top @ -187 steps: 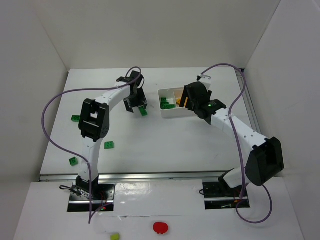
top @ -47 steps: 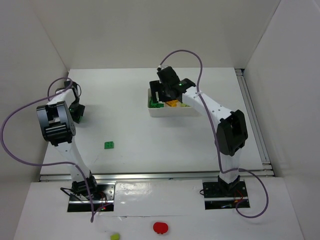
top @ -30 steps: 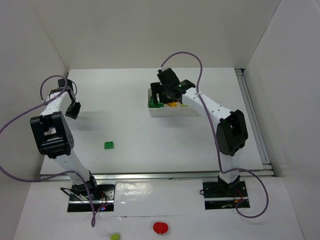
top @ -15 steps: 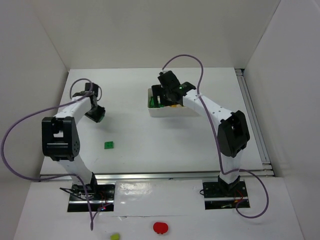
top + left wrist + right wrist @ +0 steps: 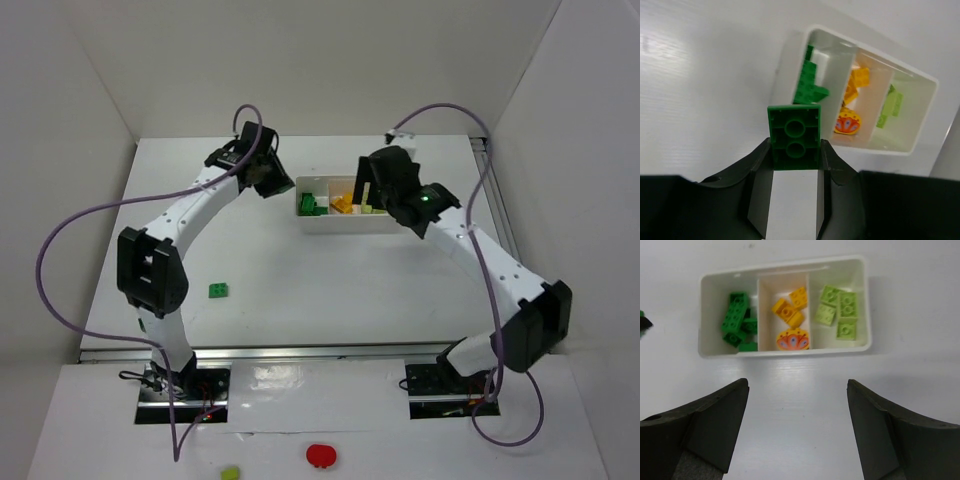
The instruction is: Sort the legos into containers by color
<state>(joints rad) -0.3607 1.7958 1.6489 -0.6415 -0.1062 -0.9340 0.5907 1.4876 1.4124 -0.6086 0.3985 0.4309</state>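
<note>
While the right end effector point(image 5: 796, 385) has drawn back off the tray point(image 5: 785, 354), jaws apart and empty, the left end effector point(image 5: 795, 150) has swung across the tabletop point(image 5: 300, 300) to the tray's left end, clamped on the held green brick point(image 5: 794, 135). We judge release into the dark green compartment point(image 5: 715, 290) comes next.

Counts:
- pale yellow-green bricks point(image 5: 847, 302): four
- orange bricks point(image 5: 799, 296): three
- patterned orange piece point(image 5: 792, 340): one
- stored green bricks point(image 5: 735, 315): at least three, overlapped
- loose green bricks point(image 5: 218, 290): two
</note>
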